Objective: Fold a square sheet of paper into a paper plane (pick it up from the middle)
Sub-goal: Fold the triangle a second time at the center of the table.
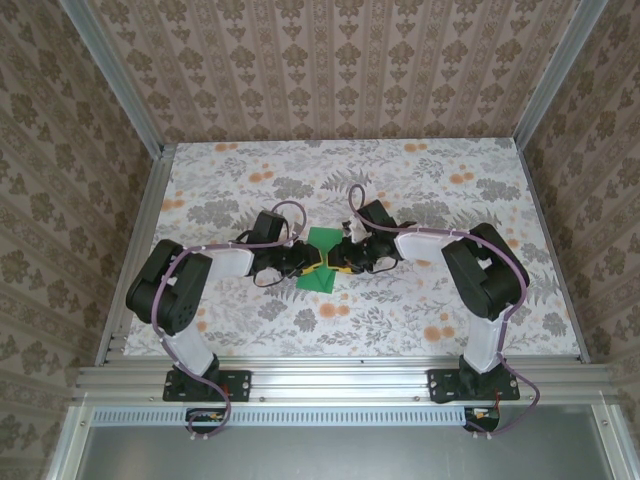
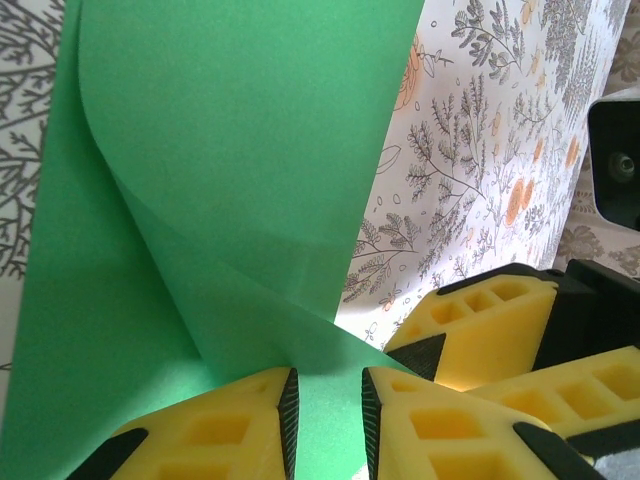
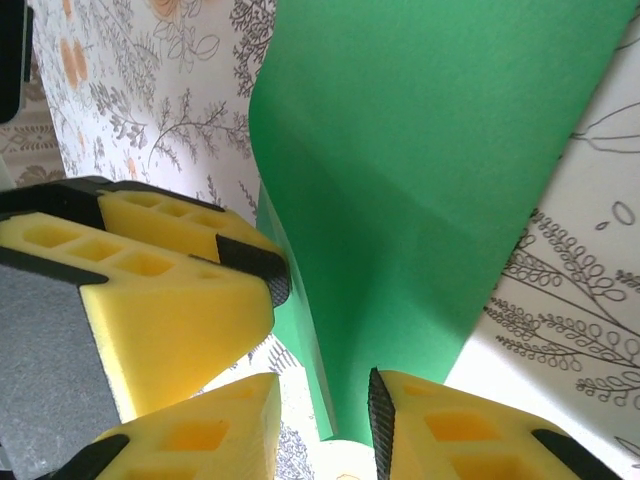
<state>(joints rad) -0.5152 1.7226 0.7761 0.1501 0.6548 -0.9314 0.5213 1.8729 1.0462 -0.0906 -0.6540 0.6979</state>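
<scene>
The left gripper (image 2: 325, 420) has its 2 yellow fingers (image 2: 215, 435) a narrow way apart, not closed, with green showing right across the gap between the black pads. The right gripper (image 3: 322, 425) is likewise slightly parted. A raised fold of paper leans on one pad, while a strip of patterned bench shows between that fold and the other pad, so nothing is clamped. Seen from above, the 2 grippers meet tip to tip at the middle of the bench (image 1: 450, 300), the left one coming in from the left and the right one from the right. Each wrist view catches the other gripper's yellow fingers just beside its own. The square sheet of paper (image 1: 322, 241) lies between and under the tips, at the centre of the bench. From above it looks narrow at its middle where the tips meet, and spreads wider toward the far side and the near side. In the wrist views it bows up off the bench in a soft curl, with a crease running down toward the fingers. Striped floral walls (image 1: 330, 70) stand around the bench.
</scene>
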